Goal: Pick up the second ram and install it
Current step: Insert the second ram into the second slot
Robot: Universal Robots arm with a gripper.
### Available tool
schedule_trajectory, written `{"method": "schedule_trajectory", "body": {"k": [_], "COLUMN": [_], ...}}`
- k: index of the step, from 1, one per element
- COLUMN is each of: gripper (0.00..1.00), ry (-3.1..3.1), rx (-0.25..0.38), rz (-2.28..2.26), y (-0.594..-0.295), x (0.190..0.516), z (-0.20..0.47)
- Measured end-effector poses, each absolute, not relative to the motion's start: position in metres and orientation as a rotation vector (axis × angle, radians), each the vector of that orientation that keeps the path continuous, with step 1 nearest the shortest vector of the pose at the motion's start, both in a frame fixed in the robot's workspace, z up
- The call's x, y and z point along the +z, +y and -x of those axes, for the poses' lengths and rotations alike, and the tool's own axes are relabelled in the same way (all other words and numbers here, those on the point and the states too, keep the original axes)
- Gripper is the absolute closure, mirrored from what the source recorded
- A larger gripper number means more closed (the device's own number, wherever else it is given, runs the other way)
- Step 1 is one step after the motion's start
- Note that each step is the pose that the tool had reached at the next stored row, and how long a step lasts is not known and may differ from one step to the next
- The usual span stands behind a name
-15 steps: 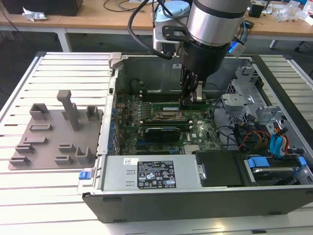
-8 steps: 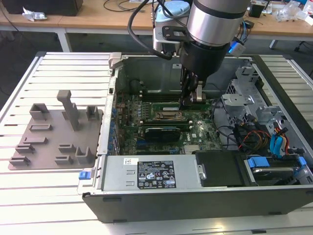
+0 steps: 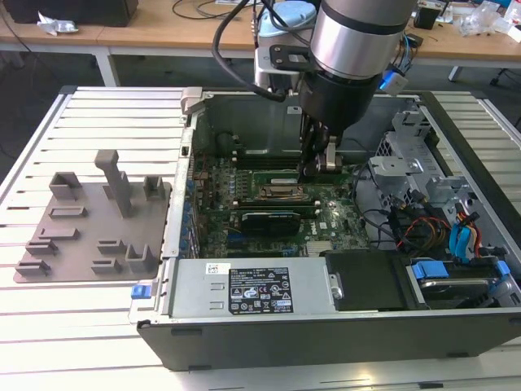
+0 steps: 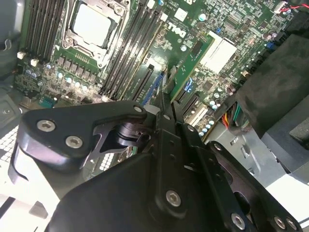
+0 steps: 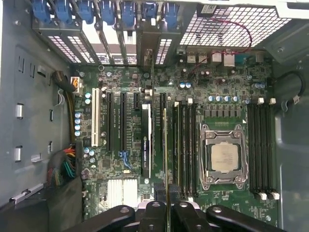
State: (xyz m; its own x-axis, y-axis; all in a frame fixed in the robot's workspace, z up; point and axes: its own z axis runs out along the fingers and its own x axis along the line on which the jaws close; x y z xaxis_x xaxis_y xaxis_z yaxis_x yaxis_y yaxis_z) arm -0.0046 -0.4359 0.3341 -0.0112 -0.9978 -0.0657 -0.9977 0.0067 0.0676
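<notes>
The second ram [image 5: 166, 145] is a thin green stick seen edge-on in the first wrist view, running along the memory slots beside the CPU socket [image 5: 224, 157]. My gripper [image 5: 166, 212] is shut on one end of it. In the second wrist view the green stick [image 4: 193, 63] reaches out from between the black fingers [image 4: 166, 121] over the board. In the exterior view my gripper [image 3: 316, 167] is low inside the open computer case, and the stick [image 3: 273, 173] lies level on the near side of the socket [image 3: 281, 194]. Whether it sits in a slot I cannot tell.
A black card [image 5: 145, 140] stands in a slot close beside the stick. The grey holder tray [image 3: 89, 220] lies on the slatted table at the exterior view's left. Drive cages and cables [image 3: 440, 220] crowd the case at that view's right. The power supply [image 3: 252, 289] lines the near wall.
</notes>
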Motion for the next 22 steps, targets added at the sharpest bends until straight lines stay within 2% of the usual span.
{"method": "schedule_trajectory", "body": {"k": [22], "gripper": [0.87], "ry": [-2.228], "rx": [-0.149], "rz": [-2.208], "y": [-0.435], "x": [0.295], "z": [0.005]}}
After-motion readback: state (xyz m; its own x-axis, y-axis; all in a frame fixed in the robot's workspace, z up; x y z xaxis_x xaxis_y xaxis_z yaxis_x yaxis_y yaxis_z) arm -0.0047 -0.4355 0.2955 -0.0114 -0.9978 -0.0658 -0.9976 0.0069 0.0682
